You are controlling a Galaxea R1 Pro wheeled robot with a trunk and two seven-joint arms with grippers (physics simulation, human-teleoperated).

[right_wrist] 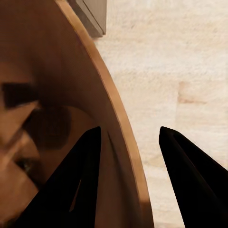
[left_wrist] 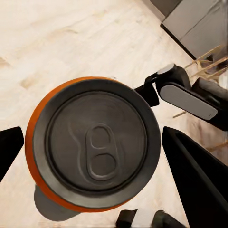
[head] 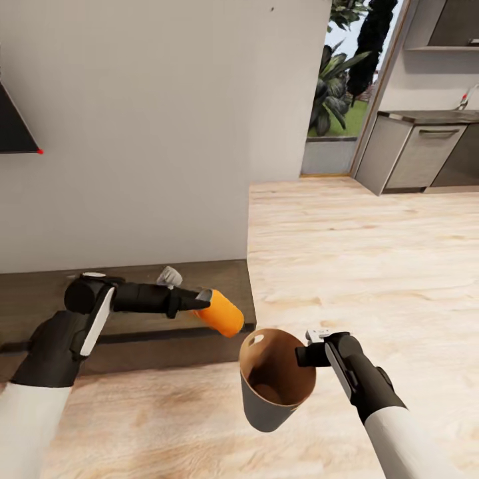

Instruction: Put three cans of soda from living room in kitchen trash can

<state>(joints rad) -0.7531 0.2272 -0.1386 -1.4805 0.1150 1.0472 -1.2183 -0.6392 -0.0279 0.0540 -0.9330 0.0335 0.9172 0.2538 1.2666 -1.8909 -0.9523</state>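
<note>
The left hand is clamped on a small orange cylindrical soda can with a grey top, holding it tilted on its side. The right hand is pinched on the rim of a dark grey tapered bucket with a glossy copper-brown inside, one finger within the wall and one outside. The can hangs just beside and a little above the bucket's mouth, short of the rim. To finish well, I judge the can should travel over the opening's centre before release, with the bucket kept steady and level above the light wood plank floor.
</note>
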